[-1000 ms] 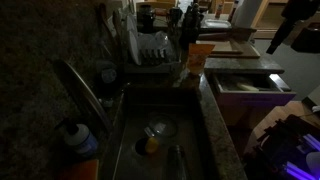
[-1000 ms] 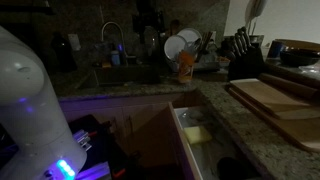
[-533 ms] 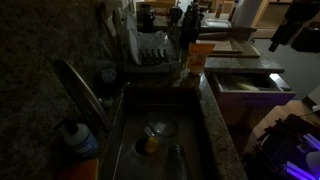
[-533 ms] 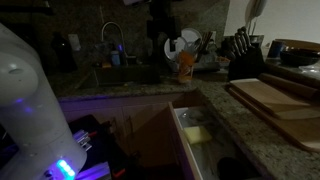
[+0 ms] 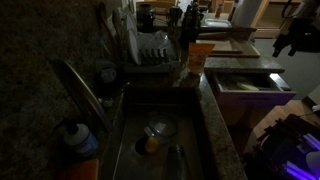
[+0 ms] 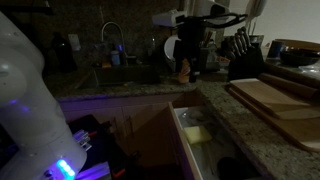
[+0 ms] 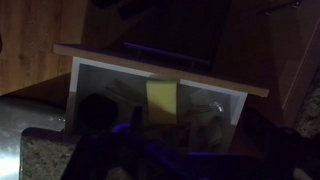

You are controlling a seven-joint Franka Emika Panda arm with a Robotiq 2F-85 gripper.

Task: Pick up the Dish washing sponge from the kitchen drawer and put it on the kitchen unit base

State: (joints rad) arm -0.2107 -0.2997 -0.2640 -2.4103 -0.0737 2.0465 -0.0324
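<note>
Sponge [image 7: 160,95]: yellow, flat, about mid-drawer, nothing touching it. It also shows in an exterior view [image 6: 197,133].

Drawer [image 7: 100,55]: pulled out from under the bench's front edge, beside the corner where the bench turns. The lining is pale, and the dim clutter beside the sponge is too dark to name.

Bench [image 6: 250,130]: speckled stone. Boards [image 6: 275,95] are stacked along the run right of the corner. The stone strip at the front edge above the drawer looks bare and is the likely set-down spot.

Sink [image 5: 150,130]: set in the other run of the bench, close to the drawer.

Gripper [image 5: 291,44]: a dark shape high above the drawer end of the bench, holding nothing. The jaws are spread wide. In the wrist view only black outlines cross the lower edge.

Arm [image 6: 185,40]: change noted. A second ago it stood higher and further to the left. It has since swung across the bench toward the corner and now hangs nearer the drawer, while the sponge has not moved.

Meaning for the task: this is the approach stage, with no grasp begun. The wrist camera already frames the sponge near centre, so a descent into the drawer looks like the next step. The drawer walls leave ample room beside the sponge, but the jaws should be lined up first.
</note>
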